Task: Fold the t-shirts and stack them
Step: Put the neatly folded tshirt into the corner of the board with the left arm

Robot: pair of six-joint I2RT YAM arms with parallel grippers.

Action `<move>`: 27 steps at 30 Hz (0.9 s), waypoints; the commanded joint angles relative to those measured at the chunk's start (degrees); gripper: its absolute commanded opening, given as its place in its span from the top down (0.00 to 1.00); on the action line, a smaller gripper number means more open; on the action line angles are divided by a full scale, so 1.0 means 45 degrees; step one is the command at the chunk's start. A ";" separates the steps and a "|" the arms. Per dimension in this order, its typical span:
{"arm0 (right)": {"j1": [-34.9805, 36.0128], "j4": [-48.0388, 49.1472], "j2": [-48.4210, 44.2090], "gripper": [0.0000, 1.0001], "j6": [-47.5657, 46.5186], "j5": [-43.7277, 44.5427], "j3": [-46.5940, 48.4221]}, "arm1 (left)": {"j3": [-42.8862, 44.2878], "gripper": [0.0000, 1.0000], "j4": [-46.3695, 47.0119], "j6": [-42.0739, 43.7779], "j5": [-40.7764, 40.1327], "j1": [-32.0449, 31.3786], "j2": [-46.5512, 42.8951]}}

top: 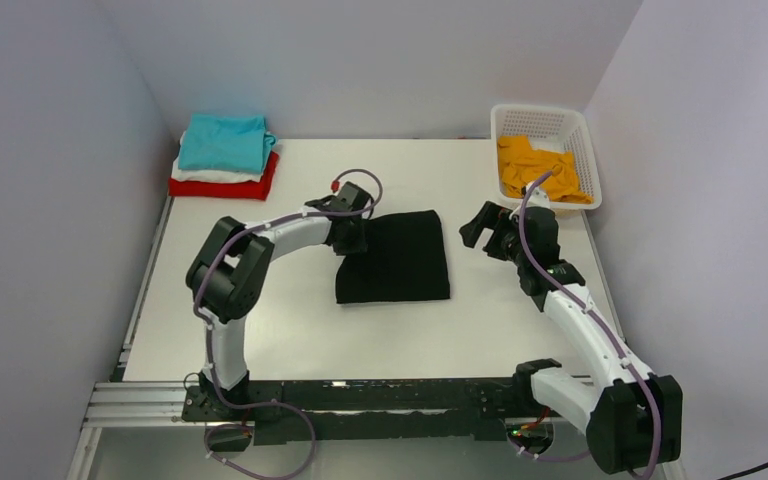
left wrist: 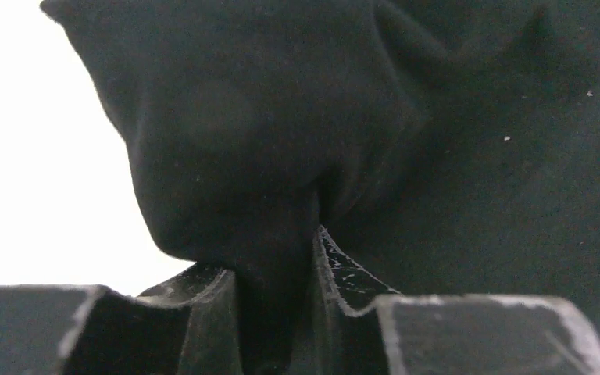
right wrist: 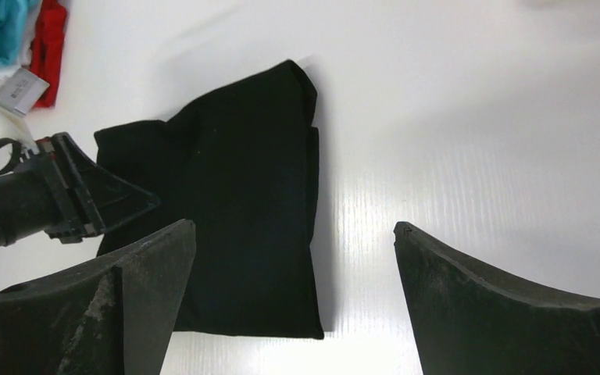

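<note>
Three stacked teal, white and red t-shirts [top: 225, 158] are waiting beyond the folded black cloth t-shirt [top: 400, 260] your left gripper [left wrist: 277, 258] is pinching, right gripper [right wrist: 294, 225] gaping empty; you are likely carrying it there next.

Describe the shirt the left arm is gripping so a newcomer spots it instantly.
On the white table, look at the middle. The black t-shirt lies there folded flat, its left edge pinched in the left tool. It is the only black cloth; the teal, white and red shirts are stacked far left, the orange one is in the basket.
</note>
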 commanded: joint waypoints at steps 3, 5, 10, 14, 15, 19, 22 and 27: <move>-0.0042 0.0163 -0.0587 0.00 -0.0424 0.0830 0.0252 | 0.1988 1.00 -0.2938 -0.0440 -0.2085 -0.0743 0.1882; -0.0031 0.0148 -0.0587 0.00 -0.0418 0.0964 0.0247 | 0.2940 1.00 -0.3598 0.0010 -0.3140 -0.0724 0.2202; -0.0031 -0.0057 -0.0609 0.00 -0.0550 0.1263 0.0322 | 0.5623 1.00 -0.5020 0.1290 -0.6759 -0.0607 0.2960; -0.0026 0.0165 -0.0719 0.00 -0.0870 0.1273 0.0162 | 0.7032 1.00 -0.4853 0.2474 -0.8017 0.0102 0.3200; -0.0028 0.0219 -0.0712 0.00 -0.0872 0.1258 0.0133 | 0.7166 1.00 -0.4464 0.2862 -0.8065 0.0410 0.3207; -0.0029 0.0373 -0.0645 0.00 -0.1110 0.1423 0.0107 | 0.7205 1.00 -0.1860 0.5426 -0.8872 0.1351 0.2891; -0.0034 0.0418 -0.0583 0.00 -0.1221 0.2090 0.0110 | 0.7385 1.00 0.0011 0.7416 -0.9487 0.2006 0.2761; -0.0031 0.0429 -0.0462 0.00 -0.1429 0.2511 0.0196 | 0.8991 1.00 0.0995 0.9486 -0.9983 0.3155 0.3367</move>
